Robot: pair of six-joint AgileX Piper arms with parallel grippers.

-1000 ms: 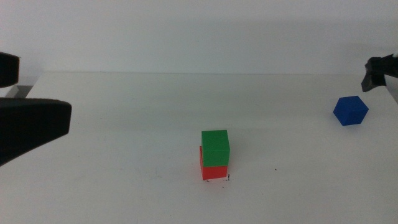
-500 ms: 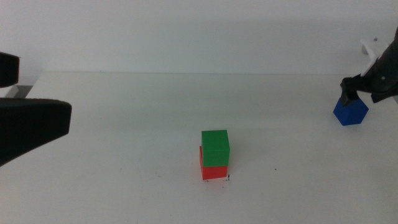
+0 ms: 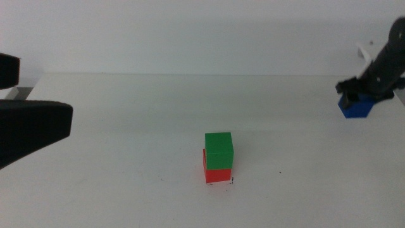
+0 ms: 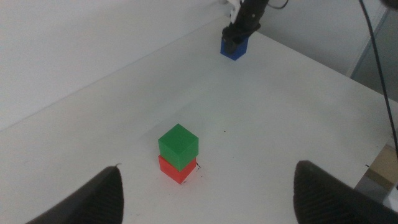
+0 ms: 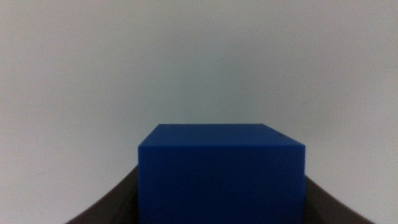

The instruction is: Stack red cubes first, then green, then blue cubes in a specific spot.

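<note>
Middle view has the right tool (image 3: 355, 95) clamped on the blue cube (image 3: 355, 107) near the tabletop's far right edge, so lift straight, then set it squarely on the green cube (image 3: 219, 150) capping the red cube (image 3: 218, 175).

The middle view looks forward and down over the white table (image 3: 126, 139) from its near side, with the green cube (image 3: 219, 150) on the red cube (image 3: 218, 174) near centre. The left wrist view looks down from well above and shares that stack (also the blue cube (image 4: 234, 48), far off). The right wrist view sits very close behind the blue cube, which fills its lower frame.
</note>
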